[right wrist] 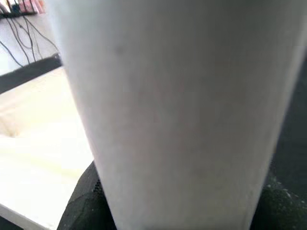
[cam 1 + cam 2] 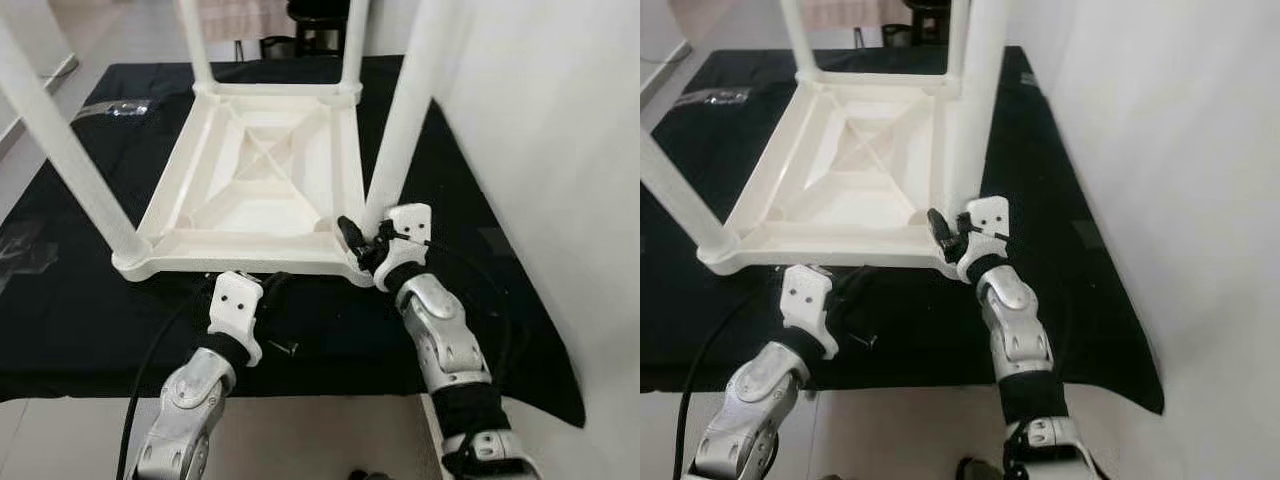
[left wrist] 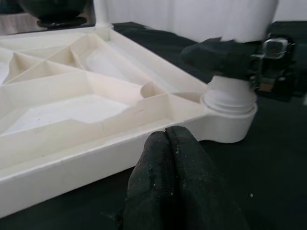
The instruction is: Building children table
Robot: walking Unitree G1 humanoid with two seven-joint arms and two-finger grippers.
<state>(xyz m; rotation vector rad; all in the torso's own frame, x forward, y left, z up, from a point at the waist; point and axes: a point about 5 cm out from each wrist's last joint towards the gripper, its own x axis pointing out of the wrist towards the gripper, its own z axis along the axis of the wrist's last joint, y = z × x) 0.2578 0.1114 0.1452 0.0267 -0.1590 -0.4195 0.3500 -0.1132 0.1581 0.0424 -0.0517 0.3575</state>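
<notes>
The white children's table [image 2: 255,180] lies upside down on the black cloth [image 2: 60,290], four legs up. My right gripper [image 2: 362,240] clamps the near-right leg [image 2: 400,120] at its socket (a close fit). My left gripper [image 3: 168,143], fingers pressed together, touches the tabletop's near edge.

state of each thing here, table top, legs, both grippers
table top: upside down on the black cloth, ribbed underside up
near right leg: upright in its corner socket, right gripper's fingers around its base
other three legs: upright in their corners
right gripper: shut on near right leg
left gripper: fingers together, at the top's near edge, holding nothing
</notes>
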